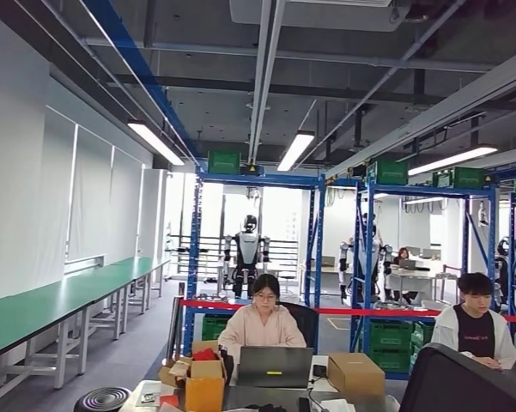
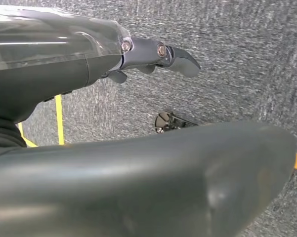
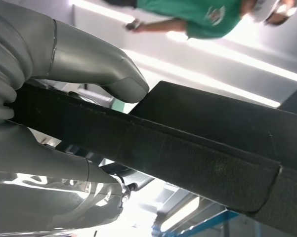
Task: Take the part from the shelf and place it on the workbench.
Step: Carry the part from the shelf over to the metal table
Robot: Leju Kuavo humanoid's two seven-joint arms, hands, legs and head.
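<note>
The part (image 3: 214, 143) is a long flat black piece with a rough foam-like edge. My right hand (image 3: 46, 163) grips it, thumb (image 3: 102, 71) on one face and fingers (image 3: 75, 192) on the other. In the head view a black angular shape (image 1: 465, 382) rises at the bottom right corner, which looks like the same part. My left hand (image 2: 102, 54) hangs over grey carpet with its dark fingers (image 2: 176, 57) stretched out and nothing in it.
Blue shelf racks (image 1: 193, 257) stand ahead behind a red tape barrier (image 1: 346, 311). A long green-topped workbench (image 1: 47, 300) runs along the left wall. Two people sit at a near table with a laptop (image 1: 275, 365) and cardboard boxes (image 1: 355, 373). A person in a green shirt (image 3: 199, 15) stands close.
</note>
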